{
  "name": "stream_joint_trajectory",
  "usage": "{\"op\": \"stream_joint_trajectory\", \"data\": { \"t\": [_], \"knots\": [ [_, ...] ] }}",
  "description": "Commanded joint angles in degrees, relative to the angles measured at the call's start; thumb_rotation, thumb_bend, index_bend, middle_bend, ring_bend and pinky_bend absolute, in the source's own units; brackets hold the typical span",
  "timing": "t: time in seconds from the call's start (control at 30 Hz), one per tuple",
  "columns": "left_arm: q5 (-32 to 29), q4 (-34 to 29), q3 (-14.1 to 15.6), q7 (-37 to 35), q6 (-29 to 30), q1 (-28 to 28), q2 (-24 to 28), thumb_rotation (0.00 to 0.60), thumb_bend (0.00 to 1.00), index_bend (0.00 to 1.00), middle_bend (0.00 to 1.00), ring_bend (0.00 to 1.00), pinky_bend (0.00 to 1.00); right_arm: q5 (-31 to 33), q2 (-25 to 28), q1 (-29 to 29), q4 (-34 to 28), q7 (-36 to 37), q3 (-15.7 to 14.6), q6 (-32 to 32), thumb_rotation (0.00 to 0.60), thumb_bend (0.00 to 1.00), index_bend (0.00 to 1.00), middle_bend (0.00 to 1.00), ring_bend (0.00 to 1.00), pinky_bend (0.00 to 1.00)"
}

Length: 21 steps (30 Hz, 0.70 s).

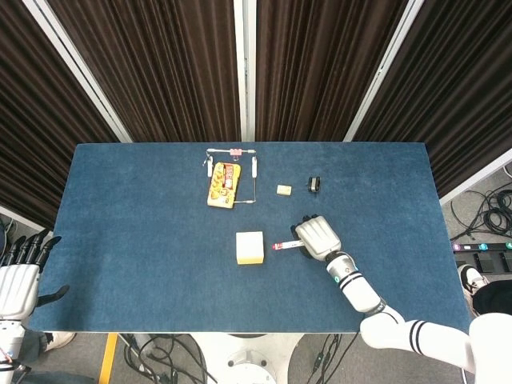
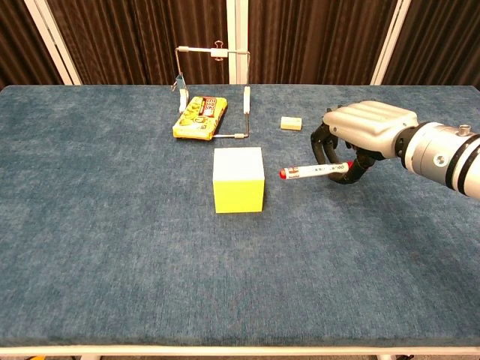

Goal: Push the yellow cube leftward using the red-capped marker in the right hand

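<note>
I'm looking at the blue worktop (image 1: 144,240), seen in both views. The right robot hand (image 2: 365,129) is hovering right of centre, fingers curled down around the marker (image 2: 315,171), so it's grasping it. In the head view that same robot hand (image 1: 318,238) is sitting just right of the cube.

The left robot hand (image 1: 20,276) is hanging off the worktop's left edge in the head view only, fingers spread, holding nothing.

The yellow cube (image 2: 238,179) is sitting flat near the middle of the worktop, square to the edges; head view has it at (image 1: 250,247). The marker is lying roughly level, red cap pointing left at the cube. There's a small gap showing between cap and cube, not touching.

Behind the cube: a wire frame (image 2: 214,82) with a clip on top is standing near the far edge, and a yellow packet (image 2: 200,117) is lying inside it. Right of that, a small pale block (image 2: 292,122). A small black clip (image 1: 314,185) is lying further right; the chest view is hiding it behind the robot hand.
</note>
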Motion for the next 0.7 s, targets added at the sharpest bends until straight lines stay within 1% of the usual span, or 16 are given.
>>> {"op": "stream_joint_trajectory", "data": {
  "t": [0.03,0.2,0.5,0.7],
  "knots": [
    [0.30,0.00,0.10,0.04,0.20,0.03,0.02,0.600,0.03,0.19,0.15,0.10,0.07,1.67,-0.91,0.76,0.17,-1.30,0.03,-0.53,0.600,0.48,0.72,0.69,0.33,0.39],
    [0.13,0.00,0.27,-0.32,0.27,0.30,0.30,0.600,0.03,0.19,0.15,0.10,0.07,5.82,-4.32,3.33,1.38,-5.11,0.99,-1.32,0.600,0.48,0.73,0.69,0.33,0.39],
    [0.02,0.48,0.11,-0.58,0.21,0.22,0.06,0.600,0.03,0.19,0.15,0.10,0.07,12.98,-10.26,8.79,2.51,-13.02,3.08,-0.58,0.600,0.48,0.72,0.69,0.33,0.37],
    [0.16,0.51,0.25,-0.55,0.25,0.27,0.11,0.600,0.03,0.19,0.15,0.10,0.07,17.62,-14.40,12.95,4.65,-15.99,5.00,-1.02,0.600,0.48,0.72,0.69,0.33,0.37]
  ]
}}
